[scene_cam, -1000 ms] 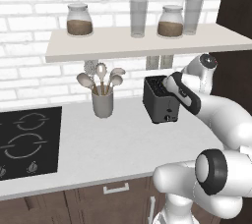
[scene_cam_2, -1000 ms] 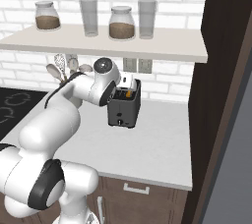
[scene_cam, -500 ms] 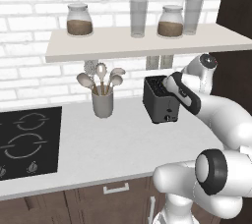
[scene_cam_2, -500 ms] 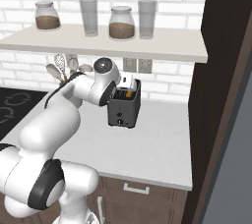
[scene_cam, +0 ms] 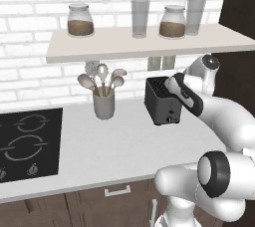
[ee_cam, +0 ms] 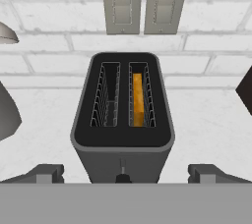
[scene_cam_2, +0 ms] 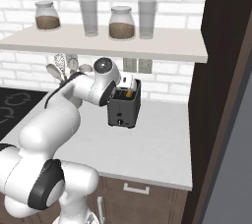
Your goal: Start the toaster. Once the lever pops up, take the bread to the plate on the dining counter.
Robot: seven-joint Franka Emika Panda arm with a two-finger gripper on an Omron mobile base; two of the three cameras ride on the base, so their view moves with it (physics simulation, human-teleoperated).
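Left base view had the black hob [scene_cam: 25, 144] at the far left of the white worktop [scene_cam: 119, 151], then a grey utensil cup [scene_cam: 103, 104] holding spoons, then the toaster [scene_cam: 160, 102] against the white brick wall. The arm rose from the lower right, bent at a high elbow near the dark cabinet side, and reached back down and leftward so that its hand hung just above the toaster's right side.

Above, a shelf [scene_cam: 149, 42] carried two jars of brown stuff and two tall glasses.

From the right base view, the arm swept up from the lower left, its forearm lying nearly level and its wrist joint sitting just left of the toaster [scene_cam_2: 124, 109]; the hand was tucked over the toaster's top.

In the hand view, the camera looked down on the toaster [ee_cam: 123, 120]: the left slot was empty, and the bread [ee_cam: 138, 99] stood on edge, sunk in the right slot. The gripper [ee_cam: 123, 174] was poised over the toaster's front edge, its fingertips [ee_cam: 47, 173] set wide apart, one on each side, gripping nothing. Two light switches [ee_cam: 145, 2] showed on the brick behind.
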